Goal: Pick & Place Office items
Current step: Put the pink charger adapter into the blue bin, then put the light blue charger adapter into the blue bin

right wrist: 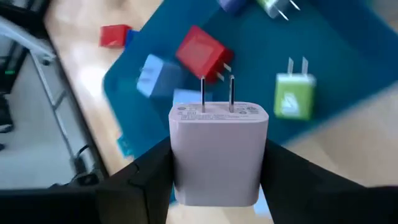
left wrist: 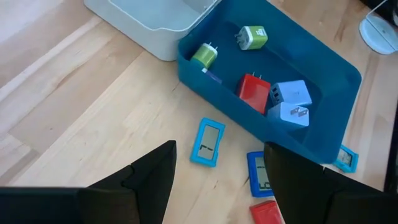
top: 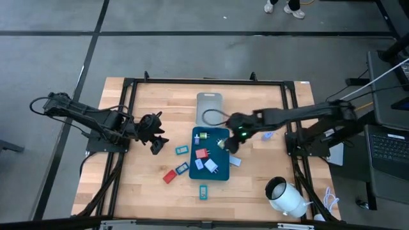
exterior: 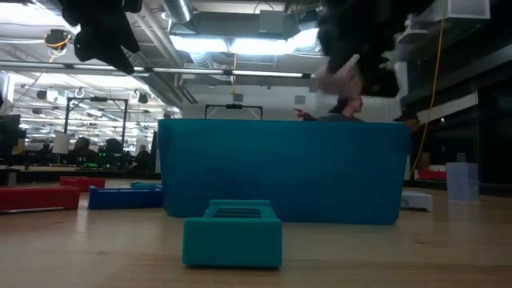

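Observation:
My right gripper (top: 229,144) hangs over the right part of the dark-teal tray (top: 221,174), shut on a pale pink plug-in charger block (right wrist: 217,155), which also shows high in the low view (exterior: 339,78). In the tray lie two green chargers (left wrist: 252,37), a red one (left wrist: 253,92) and light blue ones (left wrist: 291,102). My left gripper (top: 156,135) is open and empty above the table, left of the tray. Below it lie flat blue rectangles (left wrist: 208,142) and a red one (top: 169,176). A teal block (exterior: 232,232) lies on the table in front of the tray. My right gripper pinches the charger block between its two fingers, one on each of two opposite side faces (right wrist: 180,162). The block's pronged face (right wrist: 217,111) points sideways, to the left over the tray. The block is lifted clear, above the tray's rim.
A small grey tray (top: 209,105) stands behind the teal one. A big white cylinder (top: 284,195) lies at the near right corner. A light blue piece (top: 235,161) and a purple piece (top: 267,135) lie right of the tray. Black frame rails border the table.

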